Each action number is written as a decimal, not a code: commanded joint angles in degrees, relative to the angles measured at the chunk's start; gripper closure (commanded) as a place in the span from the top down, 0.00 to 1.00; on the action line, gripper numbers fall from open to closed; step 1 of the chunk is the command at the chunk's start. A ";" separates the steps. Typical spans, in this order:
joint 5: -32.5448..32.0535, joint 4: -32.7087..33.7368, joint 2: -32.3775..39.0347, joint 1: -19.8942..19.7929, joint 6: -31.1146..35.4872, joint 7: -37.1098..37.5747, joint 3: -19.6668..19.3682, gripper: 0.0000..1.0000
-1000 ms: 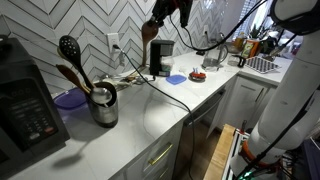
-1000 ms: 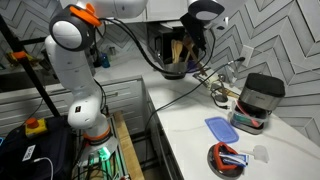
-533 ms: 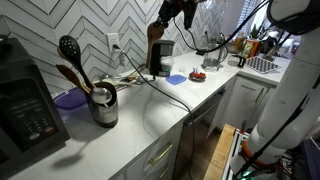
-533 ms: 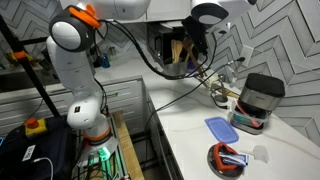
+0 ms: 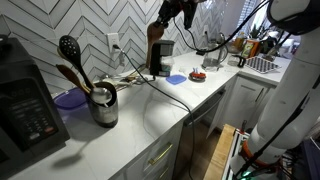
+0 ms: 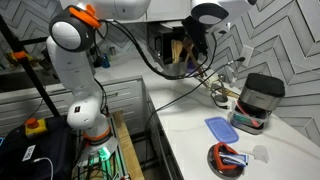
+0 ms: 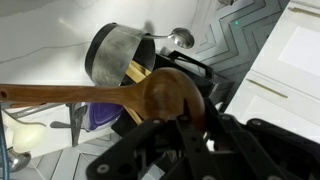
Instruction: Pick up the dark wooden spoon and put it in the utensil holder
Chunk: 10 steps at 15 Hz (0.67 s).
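Observation:
The dark wooden spoon (image 7: 150, 95) fills the wrist view, its oval bowl between my fingers and its handle running left. My gripper (image 7: 190, 118) is shut on it at the bowl. In an exterior view the gripper (image 5: 170, 12) is high above the counter with the spoon (image 5: 153, 32) hanging from it, well to the right of the utensil holder (image 5: 104, 105). The wrist view shows the shiny metal holder (image 7: 112, 55) beyond the spoon. My gripper (image 6: 197, 42) also shows in an exterior view, where the spoon is hard to make out.
The holder holds a black perforated spoon (image 5: 68, 47) and a brown spatula (image 5: 70, 75). A black microwave stands at the left. A dark appliance (image 5: 160, 56), blue lid (image 5: 176, 78), dark dish with a red ring on it, and cables lie under the gripper.
The gripper with the spoon shifted slightly right in the exterior view a second ago. It has held still over the last half second.

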 commanded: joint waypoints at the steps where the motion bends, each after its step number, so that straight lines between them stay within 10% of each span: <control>1: 1.38 0.74 0.42 -0.03 -2.10 2.58 0.04 0.04; 7: 13.77 4.18 1.51 0.35 -17.23 13.76 0.76 0.04; 10: 16.71 6.20 1.82 2.07 -12.38 11.22 2.43 0.04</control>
